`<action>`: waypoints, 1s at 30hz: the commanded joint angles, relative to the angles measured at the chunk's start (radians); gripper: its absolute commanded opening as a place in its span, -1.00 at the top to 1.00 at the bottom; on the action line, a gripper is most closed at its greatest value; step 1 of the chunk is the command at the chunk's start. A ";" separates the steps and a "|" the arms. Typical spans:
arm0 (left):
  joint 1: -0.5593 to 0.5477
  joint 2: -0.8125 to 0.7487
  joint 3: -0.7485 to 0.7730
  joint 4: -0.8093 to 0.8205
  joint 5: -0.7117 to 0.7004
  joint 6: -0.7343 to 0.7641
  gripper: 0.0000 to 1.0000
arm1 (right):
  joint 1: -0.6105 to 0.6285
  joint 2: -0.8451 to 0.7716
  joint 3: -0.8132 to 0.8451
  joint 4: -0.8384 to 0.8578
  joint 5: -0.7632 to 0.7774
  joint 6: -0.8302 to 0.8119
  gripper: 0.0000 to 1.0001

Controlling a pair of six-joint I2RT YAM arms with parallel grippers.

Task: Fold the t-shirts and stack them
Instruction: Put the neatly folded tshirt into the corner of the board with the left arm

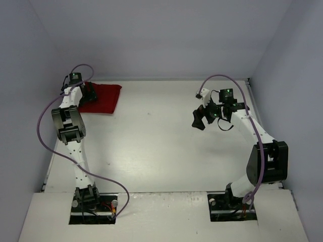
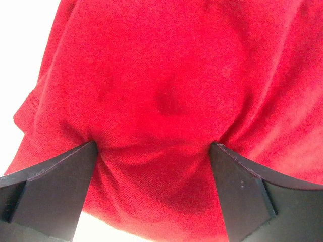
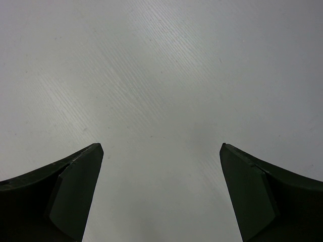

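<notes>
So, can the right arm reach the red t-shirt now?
Probably not easily. The t-shirt lies in the far left corner of the table, under the left tool; the right tool hangs open over bare tabletop on the right side.

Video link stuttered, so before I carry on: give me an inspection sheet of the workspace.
Surface: white table, bare under the right arm.
Job's things: one red t-shirt, wrinkled, lying compact at the far left corner.
Clutter: nothing seen.
Grippers: left gripper open, fingertips pressing on the red t-shirt; right gripper open, above bare table, holding nothing.
Cables: a purple cable looped along each arm.
Surroundings: plain pale walls on three sides.
</notes>
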 commanded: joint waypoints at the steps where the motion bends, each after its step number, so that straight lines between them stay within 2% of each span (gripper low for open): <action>1: 0.033 -0.068 -0.089 -0.039 -0.012 -0.133 -0.81 | 0.001 -0.050 0.004 0.021 -0.016 0.004 -1.00; 6: 0.025 -0.073 -0.047 -0.034 -0.002 -0.104 -0.81 | 0.002 -0.067 0.011 0.019 -0.018 0.006 -1.00; 10: -0.004 -0.166 0.032 -0.045 0.036 -0.028 -0.81 | 0.002 -0.096 0.044 0.017 -0.018 0.020 -1.00; 14: -0.070 -0.305 0.165 -0.111 0.031 0.156 -0.81 | 0.001 -0.122 0.105 0.018 0.018 0.060 -1.00; 17: -0.128 -0.432 0.169 -0.151 0.004 0.262 -0.81 | -0.003 -0.138 0.160 0.020 0.090 0.117 -1.00; 20: -0.193 -0.589 0.056 -0.170 -0.032 0.330 -0.81 | -0.043 -0.148 0.176 0.022 0.201 0.198 -1.00; 22: -0.215 -0.714 -0.113 -0.169 -0.032 0.328 -0.81 | -0.087 -0.159 0.148 0.025 0.230 0.232 -1.00; 27: -0.226 -0.944 -0.522 -0.151 0.022 0.240 -0.81 | -0.265 -0.245 -0.028 0.089 0.358 0.351 -1.00; 30: -0.235 -1.048 -0.721 -0.105 0.008 0.222 -0.81 | -0.326 -0.327 -0.151 0.136 0.410 0.346 -1.00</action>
